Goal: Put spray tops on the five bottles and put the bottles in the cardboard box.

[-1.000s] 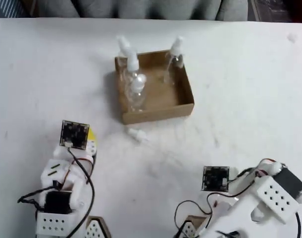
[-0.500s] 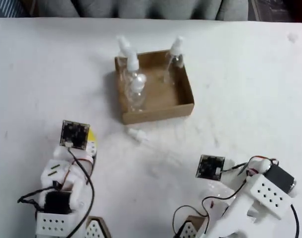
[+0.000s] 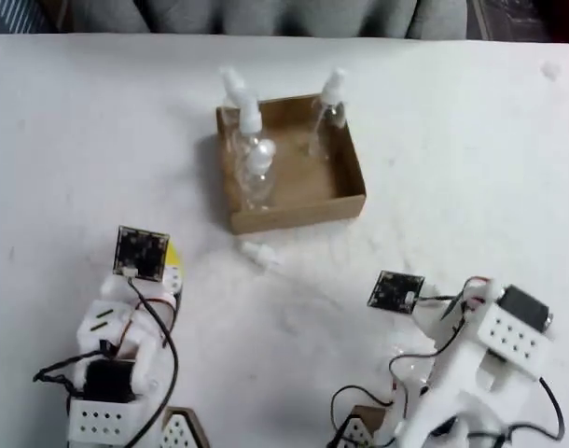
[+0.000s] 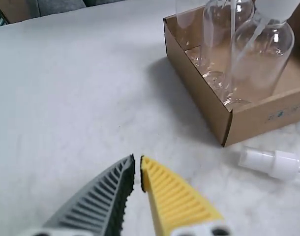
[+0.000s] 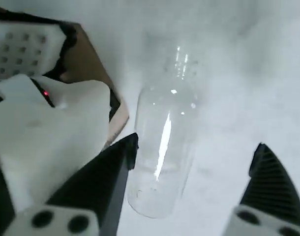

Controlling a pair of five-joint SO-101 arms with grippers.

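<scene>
One clear plastic bottle [image 5: 165,147], apparently uncapped, lies between wide right fingers [image 5: 108,177]: grip mid-body; left fingers [image 4: 169,196] together, seven o'clock

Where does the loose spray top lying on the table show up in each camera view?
High view: the spray top lies on the table just in front of the cardboard box, by the corner nearer the left arm.
Left wrist view: it lies beside the box's near corner, beyond the left gripper.
Right wrist view: aimed instead at a capless bottle.
Shared landmark: the cardboard box's front corner.
</scene>
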